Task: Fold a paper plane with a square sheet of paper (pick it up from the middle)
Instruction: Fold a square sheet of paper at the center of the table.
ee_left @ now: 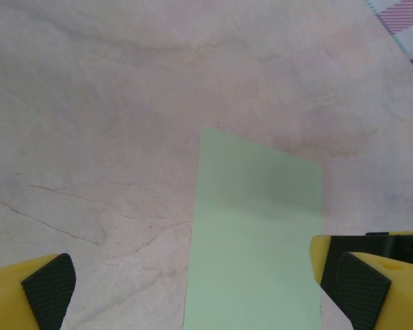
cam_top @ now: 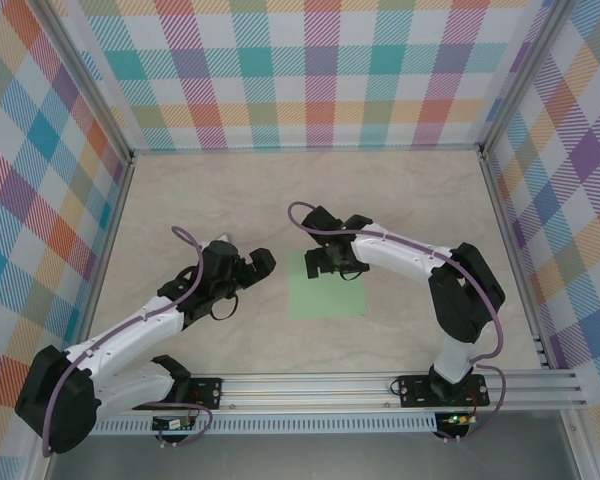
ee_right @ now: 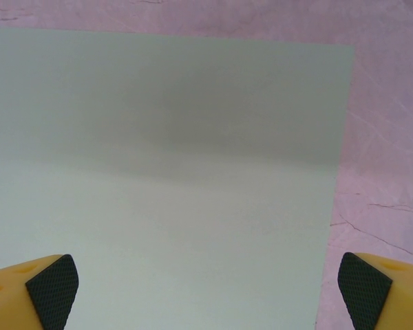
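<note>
So far nothing looks folded: the paper (cam_top: 327, 294) lies flat and uncreased mid-table (cam_top: 180, 200), the right gripper (cam_top: 326, 270) hangs wide open over its far part, and the left gripper (cam_top: 262, 262), equally wide, sits near its left side, so every fold remains.

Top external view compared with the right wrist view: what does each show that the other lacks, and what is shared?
Top view: the left pincer, left of the paper, the right pincer above it, and the checked walls. Right wrist view: gridded black pads, wide apart, close up. Shared: the flat green paper on the pale marbled table.
</note>
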Controlling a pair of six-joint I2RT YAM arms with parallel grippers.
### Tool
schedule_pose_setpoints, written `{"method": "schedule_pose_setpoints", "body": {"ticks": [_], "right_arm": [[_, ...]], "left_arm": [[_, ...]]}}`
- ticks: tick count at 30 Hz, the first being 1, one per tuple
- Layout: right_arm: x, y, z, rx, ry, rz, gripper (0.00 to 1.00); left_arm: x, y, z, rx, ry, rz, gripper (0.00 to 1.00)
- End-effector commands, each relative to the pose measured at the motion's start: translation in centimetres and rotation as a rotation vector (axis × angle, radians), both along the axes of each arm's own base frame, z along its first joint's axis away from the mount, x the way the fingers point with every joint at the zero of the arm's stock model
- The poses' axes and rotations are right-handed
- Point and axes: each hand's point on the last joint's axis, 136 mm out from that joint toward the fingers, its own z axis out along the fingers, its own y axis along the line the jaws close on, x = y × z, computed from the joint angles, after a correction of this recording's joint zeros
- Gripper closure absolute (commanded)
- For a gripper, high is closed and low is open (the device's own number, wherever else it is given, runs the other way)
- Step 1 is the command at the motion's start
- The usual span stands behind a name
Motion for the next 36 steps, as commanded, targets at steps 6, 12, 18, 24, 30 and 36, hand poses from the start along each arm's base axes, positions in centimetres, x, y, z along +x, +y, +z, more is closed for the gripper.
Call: {"method": "schedule_pose_setpoints", "body": {"ticks": [6,12,18,24,30,36], "right_arm": [[-0.7,1.1,-1.4,0.067,0.091,-0.052,0.00],[-0.6,1.2,-1.9,0.046,0.135,-0.059,0.00],[-0.8,1.4,-2.2,0.038,0.174,-0.057,0.00],[-0.3,1.9,-2.5,0.045,0.189,-0.058,0.00],[-0.3,2.6,-3.6,0.054,0.228,-0.062,0.00],[-0.1,2.5,-4.8,0.031,0.242,-0.068,0.00]], "left_arm": [[-0.6,-0.6,-1.5,-0.006,0.081,-0.040,0.00],[-0.6,-1.2,-2.9,0.003,0.159,-0.055,0.00],[-0.6,-1.5,-3.6,-0.017,0.173,-0.052,0.00],[-0.6,-1.7,-3.5,-0.025,0.179,-0.056,0.00],[-0.7,-2.0,-3.8,-0.032,0.192,-0.071,0.00],[-0.9,-2.4,-4.0,-0.035,0.199,-0.095,0.00]]}}
